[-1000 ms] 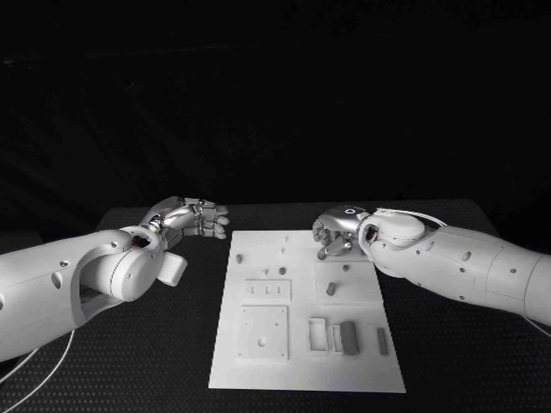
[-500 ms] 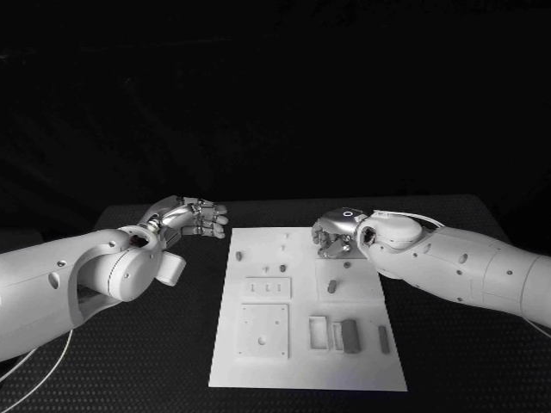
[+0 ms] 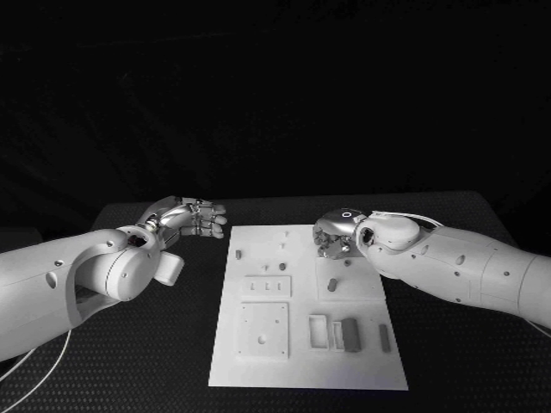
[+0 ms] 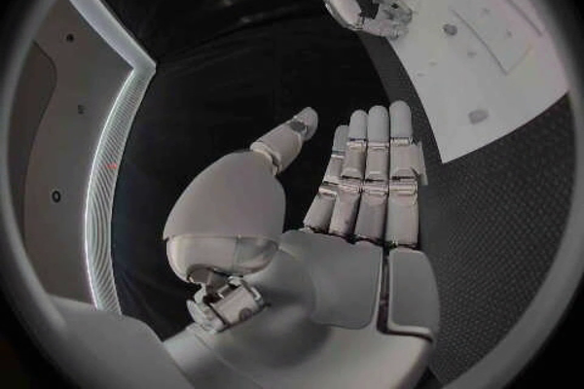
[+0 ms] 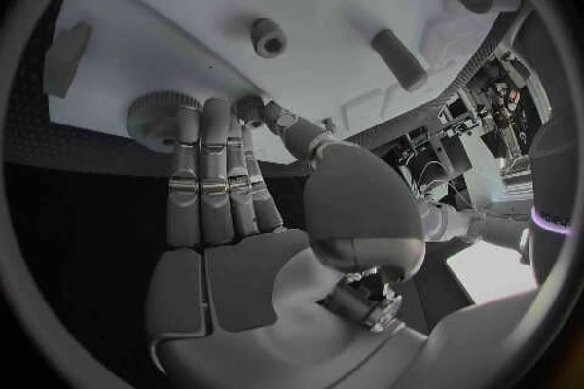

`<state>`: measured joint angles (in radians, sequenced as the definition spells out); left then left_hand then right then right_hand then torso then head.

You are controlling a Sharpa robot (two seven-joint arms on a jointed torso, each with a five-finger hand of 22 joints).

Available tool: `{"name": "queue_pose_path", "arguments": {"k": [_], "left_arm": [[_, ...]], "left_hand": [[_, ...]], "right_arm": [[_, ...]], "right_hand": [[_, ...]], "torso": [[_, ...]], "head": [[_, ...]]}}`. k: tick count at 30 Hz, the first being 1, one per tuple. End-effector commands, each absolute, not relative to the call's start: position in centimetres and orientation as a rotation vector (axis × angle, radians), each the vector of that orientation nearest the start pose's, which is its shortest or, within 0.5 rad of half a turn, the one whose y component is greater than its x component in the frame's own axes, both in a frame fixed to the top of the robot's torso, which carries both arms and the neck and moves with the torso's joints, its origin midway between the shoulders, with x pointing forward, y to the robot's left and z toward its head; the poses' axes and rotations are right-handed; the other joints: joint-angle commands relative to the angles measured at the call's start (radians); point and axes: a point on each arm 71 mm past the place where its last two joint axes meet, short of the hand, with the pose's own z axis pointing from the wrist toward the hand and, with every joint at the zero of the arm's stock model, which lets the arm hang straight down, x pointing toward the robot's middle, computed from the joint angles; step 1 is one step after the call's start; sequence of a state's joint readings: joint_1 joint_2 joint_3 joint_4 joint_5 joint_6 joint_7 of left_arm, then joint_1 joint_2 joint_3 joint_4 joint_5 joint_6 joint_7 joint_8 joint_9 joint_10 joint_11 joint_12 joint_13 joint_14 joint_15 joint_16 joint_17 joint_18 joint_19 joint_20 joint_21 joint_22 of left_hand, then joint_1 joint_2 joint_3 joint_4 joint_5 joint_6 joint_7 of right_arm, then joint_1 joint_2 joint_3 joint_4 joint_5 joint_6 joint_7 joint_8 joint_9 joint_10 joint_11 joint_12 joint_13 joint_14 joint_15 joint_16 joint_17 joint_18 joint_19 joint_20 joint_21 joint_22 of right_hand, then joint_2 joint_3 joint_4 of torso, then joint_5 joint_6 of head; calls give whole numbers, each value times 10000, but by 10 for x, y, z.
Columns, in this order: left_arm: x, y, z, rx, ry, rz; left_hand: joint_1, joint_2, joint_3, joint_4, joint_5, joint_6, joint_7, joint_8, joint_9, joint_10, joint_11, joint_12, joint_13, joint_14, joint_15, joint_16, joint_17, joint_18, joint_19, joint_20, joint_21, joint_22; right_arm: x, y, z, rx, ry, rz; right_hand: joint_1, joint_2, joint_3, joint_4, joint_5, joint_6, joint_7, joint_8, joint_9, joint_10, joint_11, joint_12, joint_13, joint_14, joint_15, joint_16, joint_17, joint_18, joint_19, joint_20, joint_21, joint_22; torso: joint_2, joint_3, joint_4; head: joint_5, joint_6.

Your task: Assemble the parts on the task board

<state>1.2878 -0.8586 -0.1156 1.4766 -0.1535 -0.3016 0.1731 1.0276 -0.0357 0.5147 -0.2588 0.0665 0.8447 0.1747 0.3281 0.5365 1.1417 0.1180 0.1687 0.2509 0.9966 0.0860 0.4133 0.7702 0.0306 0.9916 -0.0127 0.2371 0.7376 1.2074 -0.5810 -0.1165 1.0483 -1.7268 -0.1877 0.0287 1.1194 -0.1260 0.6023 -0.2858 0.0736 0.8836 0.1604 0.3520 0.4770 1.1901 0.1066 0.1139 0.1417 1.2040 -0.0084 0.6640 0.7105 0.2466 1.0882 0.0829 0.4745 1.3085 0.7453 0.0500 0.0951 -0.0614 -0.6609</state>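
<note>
1. A white rectangular task board (image 3: pixel 308 344) lies flat in the middle of a black table (image 3: pixel 474 361) whose surface has a fine woven texture. Two white arms reach in from either side.
2. The left hand (image 3: pixel 191 217) hovers over the table just beside the board's far left corner. In the left wrist view its silver fingers (image 4: pixel 371 175) are straight and side by side, thumb apart, holding nothing.
3. The right hand (image 3: pixel 335 234) is over the far right part of the board. In the right wrist view its fingertips (image 5: pixel 207 122) reach a small round grey part (image 5: pixel 159 109) near the board's edge, thumb close beside. Whether they have closed on it I cannot tell.
4. The board is smooth, matte plastic with shallow square and rectangular recesses. Several small grey parts are on it: a short peg (image 3: pixel 331 283) in the middle right, and upright oblong blocks (image 3: pixel 349 334) near the right front.
5. Judging progress: a few parts seem to stand seated in their places, while a square plate area (image 3: pixel 263 329) at front left shows open holes. The assembly looks partly done, with several recesses unfilled.
6. The parts look hard, smooth and small, likely slippery for metal fingers.
</note>
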Motion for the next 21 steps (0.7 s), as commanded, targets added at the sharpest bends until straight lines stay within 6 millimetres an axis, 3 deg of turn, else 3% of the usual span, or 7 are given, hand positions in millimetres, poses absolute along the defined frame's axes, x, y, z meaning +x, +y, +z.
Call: {"name": "queue_pose_path", "arguments": {"k": [1, 9, 21], "left_arm": [[502, 228, -176, -10291, 16418, -13311], [502, 228, -176, -10294, 16440, -13310], [502, 228, -175, -10256, 16490, -13317]], "left_hand": [[-85, -42, -4, 51, -54, -16, 32, -62, 7, -77, 27, -52, 18, -53, -9, -43, 17, 190, -77, -27, -46, 18], [-89, -47, -2, 59, -56, -17, 33, -68, 9, -81, 29, -64, 35, -54, -7, -61, 34, 190, -82, -25, -51, 24], [-90, -61, 3, 68, -64, -23, 36, -79, 13, -90, 33, -88, 68, -56, -3, -95, 65, 191, -93, -21, -62, 35]], "right_arm": [[548, -199, -243, -5515, 17696, 3349], [549, -201, -242, -5621, 17509, 3044], [548, -198, -240, -5725, 17180, 2953]], "right_hand": [[87, 74, 70, -14, 66, 104, -32, 24, 17, 78, -6, -10, 19, 17, 48, 70, 24, 152, -24, -41, 76, 242], [428, 186, 133, -63, 64, 247, -87, 12, 30, 209, -48, -26, 62, 29, 9, 126, 133, 152, -59, -74, 209, 244], [468, 74, 76, -59, 58, 206, -62, -56, 9, 246, -58, -47, 80, 49, -2, 157, 182, 152, -55, -76, 284, 242]], "torso": [[33, 9, 3], [81, 22, 6], [138, 24, 20]], "head": [[7, 11], [4, 53], [-14, 114]]}}
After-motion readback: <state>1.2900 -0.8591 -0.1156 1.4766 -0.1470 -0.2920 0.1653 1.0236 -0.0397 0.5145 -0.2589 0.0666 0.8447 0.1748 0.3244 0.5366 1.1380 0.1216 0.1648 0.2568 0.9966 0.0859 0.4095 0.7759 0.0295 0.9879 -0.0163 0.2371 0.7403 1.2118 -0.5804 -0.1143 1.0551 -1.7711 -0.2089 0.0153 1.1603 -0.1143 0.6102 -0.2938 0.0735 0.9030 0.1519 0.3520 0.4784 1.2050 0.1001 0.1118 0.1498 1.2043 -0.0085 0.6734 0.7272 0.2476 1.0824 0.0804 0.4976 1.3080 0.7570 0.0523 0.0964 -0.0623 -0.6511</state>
